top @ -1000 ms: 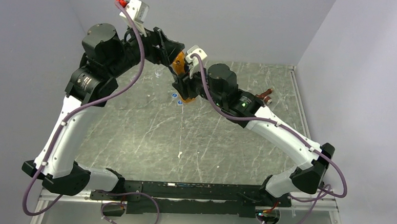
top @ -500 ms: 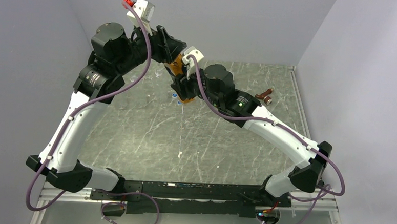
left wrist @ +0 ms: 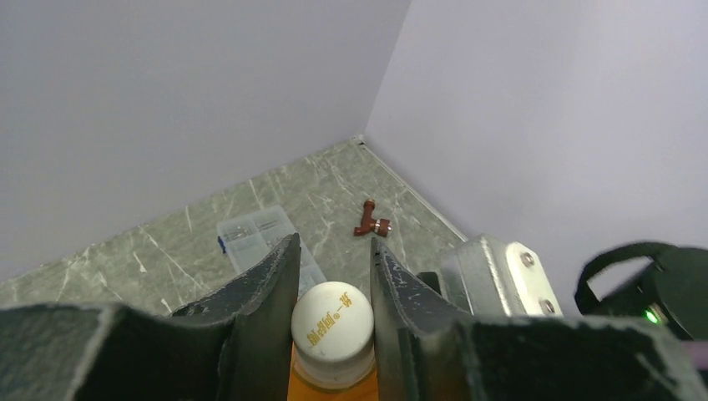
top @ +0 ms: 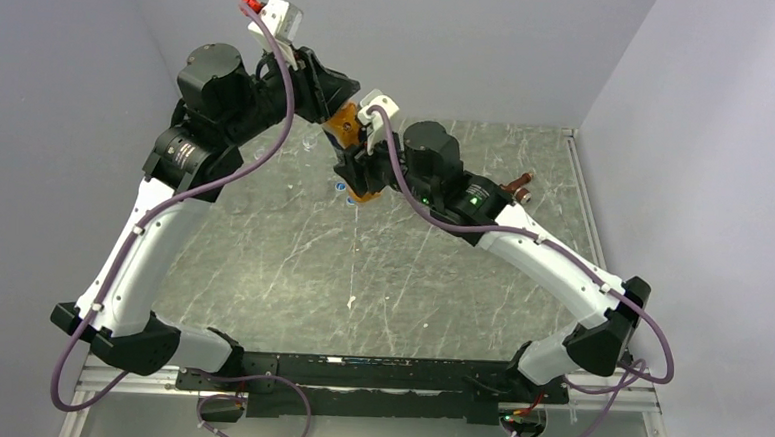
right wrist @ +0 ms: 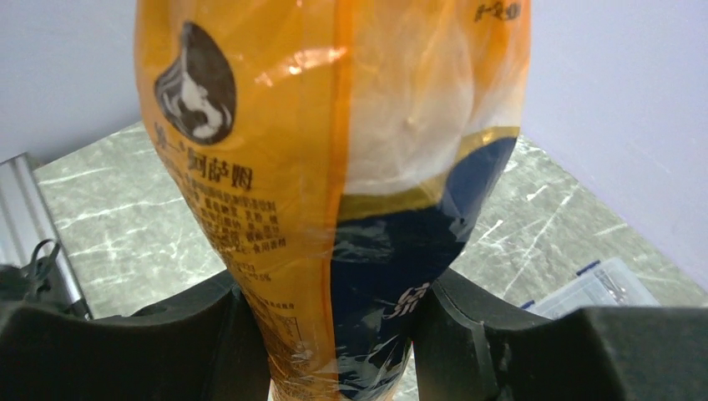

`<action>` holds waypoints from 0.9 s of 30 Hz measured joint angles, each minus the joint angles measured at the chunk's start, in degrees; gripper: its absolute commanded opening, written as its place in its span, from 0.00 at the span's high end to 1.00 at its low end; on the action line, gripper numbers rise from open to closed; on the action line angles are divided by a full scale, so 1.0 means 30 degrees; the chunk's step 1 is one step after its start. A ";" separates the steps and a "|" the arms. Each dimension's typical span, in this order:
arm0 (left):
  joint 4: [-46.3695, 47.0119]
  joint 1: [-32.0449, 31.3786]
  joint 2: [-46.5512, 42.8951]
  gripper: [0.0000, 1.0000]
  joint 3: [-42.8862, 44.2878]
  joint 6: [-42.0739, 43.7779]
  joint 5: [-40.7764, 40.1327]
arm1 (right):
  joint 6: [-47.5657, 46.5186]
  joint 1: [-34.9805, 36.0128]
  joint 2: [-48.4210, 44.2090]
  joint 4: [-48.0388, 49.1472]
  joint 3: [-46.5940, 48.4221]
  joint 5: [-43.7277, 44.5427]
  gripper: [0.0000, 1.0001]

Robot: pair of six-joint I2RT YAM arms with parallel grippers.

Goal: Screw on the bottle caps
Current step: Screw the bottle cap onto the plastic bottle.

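Note:
An orange bottle (right wrist: 334,167) with a dark blue label band stands upright, off the table near its far middle. My right gripper (right wrist: 334,276) is shut on its lower body. A white bottle cap (left wrist: 331,320) with orange lettering sits on the bottle's neck (left wrist: 334,388). My left gripper (left wrist: 333,244) reaches in roughly level, shut on this cap with a finger against each side. From overhead, only a strip of the bottle (top: 347,122) shows between the two grippers. Two small blue clips on a clear box's edge show just below it.
A flat clear plastic box (left wrist: 259,234) lies on the marble table beyond the bottle. A small brown pipe fitting (top: 517,188) lies on its side at the far right. A small clear cup (top: 310,142) stands left of the bottle. Walls close in at the back and right.
My left arm has barely moved, and its jaws have closed from wide open onto the white cap. The right gripper has kept its hold on the bottle.

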 measured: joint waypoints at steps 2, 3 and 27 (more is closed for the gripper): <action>-0.0015 0.0015 0.0000 1.00 0.0000 0.0015 0.0532 | -0.0073 -0.0372 -0.0058 -0.0124 0.0000 -0.1260 1.00; 0.0029 0.0029 -0.0029 1.00 -0.0022 0.0036 0.0925 | -0.0080 -0.0692 -0.0117 -0.0233 0.0000 -0.2229 1.00; 1.1621 0.0080 -0.2033 1.00 -0.2637 -0.6433 1.7515 | 1.0214 -0.4124 -0.1792 1.1030 -0.2871 -2.6957 1.00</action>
